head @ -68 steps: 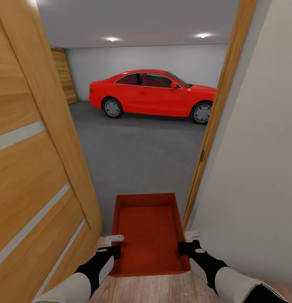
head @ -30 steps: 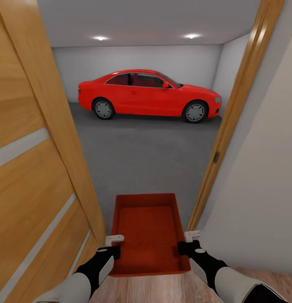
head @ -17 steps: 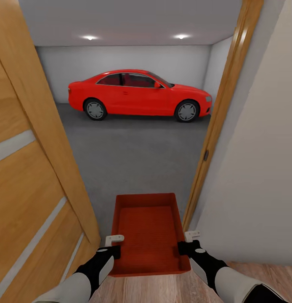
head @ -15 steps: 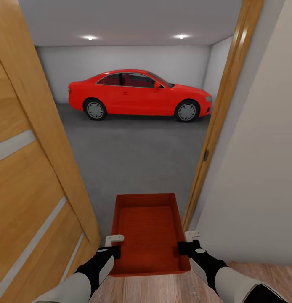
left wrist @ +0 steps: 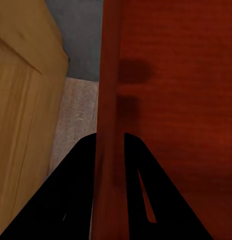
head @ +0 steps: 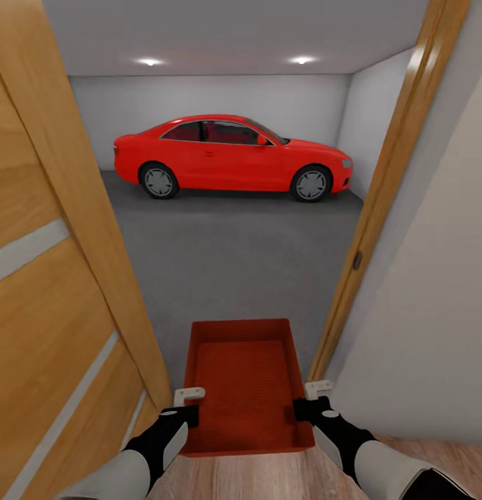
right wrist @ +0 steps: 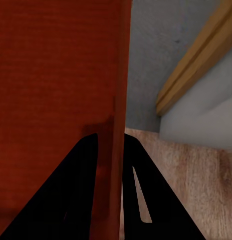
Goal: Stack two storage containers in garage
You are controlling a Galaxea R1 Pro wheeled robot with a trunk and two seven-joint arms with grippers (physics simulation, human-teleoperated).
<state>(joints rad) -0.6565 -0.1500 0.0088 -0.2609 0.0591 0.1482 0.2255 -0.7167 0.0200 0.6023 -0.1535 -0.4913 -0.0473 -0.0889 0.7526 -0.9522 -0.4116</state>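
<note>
An orange-red storage container (head: pixel 245 385) hangs level in a doorway, over the wood planks' edge. The left pincer (head: pixel 188 398) clamps its left wall, the right pincer (head: pixel 313 392) its right wall. Beyond lie grey floor (head: pixel 234 257) and a red car (head: pixel 230 157).

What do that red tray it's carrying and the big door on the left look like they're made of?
The orange-red shallow rectangular tray looks like matte moulded plastic: uniform colour, finely ribbed base. The tall honey-brown door looks like satin wood or veneer: visible grain, with pale grey inlaid strips, possibly metal.

One container (head: pixel 244 385), one car (head: pixel 230 158), two end effectors (head: pixel 189 406) (head: pixel 307 401).
</note>
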